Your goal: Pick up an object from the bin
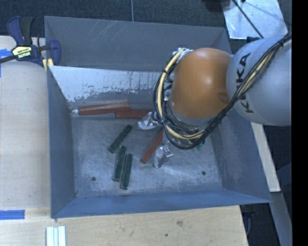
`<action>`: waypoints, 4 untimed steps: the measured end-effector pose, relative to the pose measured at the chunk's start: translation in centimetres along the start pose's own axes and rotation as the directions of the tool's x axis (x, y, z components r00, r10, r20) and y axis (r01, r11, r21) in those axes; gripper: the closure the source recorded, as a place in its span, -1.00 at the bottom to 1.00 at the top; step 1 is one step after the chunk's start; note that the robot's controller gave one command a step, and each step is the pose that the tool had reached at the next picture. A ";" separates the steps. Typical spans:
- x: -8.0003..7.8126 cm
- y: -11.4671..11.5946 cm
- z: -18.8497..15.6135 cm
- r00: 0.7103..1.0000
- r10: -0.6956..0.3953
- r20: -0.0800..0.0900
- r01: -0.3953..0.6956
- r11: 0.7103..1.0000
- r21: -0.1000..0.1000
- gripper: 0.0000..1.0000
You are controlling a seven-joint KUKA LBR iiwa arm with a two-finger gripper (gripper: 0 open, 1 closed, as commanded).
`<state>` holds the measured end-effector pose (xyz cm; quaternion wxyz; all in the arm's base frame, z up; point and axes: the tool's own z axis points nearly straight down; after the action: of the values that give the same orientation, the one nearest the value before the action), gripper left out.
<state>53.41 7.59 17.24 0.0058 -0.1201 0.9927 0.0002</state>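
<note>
Overhead, the grey robot arm [262, 86] reaches in from the right across the grey metal bin [138, 40], its wrist bent straight down under a rounded orange cover [200, 83] ringed with cables. Below it the gripper [155, 140] sits low near the bin floor, right of centre, its two metal fingers [162, 158] spread apart on either side of a short reddish-brown stick [150, 151] lying aslant between them. Three dark green sticks [121, 163] lie to the left, and long reddish-brown bars [102, 109] rest along the back wall.
</note>
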 end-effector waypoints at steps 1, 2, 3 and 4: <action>-2.8 -3.0 9.2 0.984 -0.177 -0.005 0.177 0.984 0.000 -1.00; -2.9 -2.9 8.9 0.981 -0.195 -0.001 0.195 0.981 0.000 -1.00; -4.0 -2.5 9.8 0.918 -0.397 -0.007 0.397 0.918 -0.002 -1.00; -4.6 -1.7 9.4 0.848 -0.530 0.018 0.530 0.848 0.007 1.00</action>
<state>58.42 7.02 7.93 0.0155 -0.3891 0.9210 -0.0012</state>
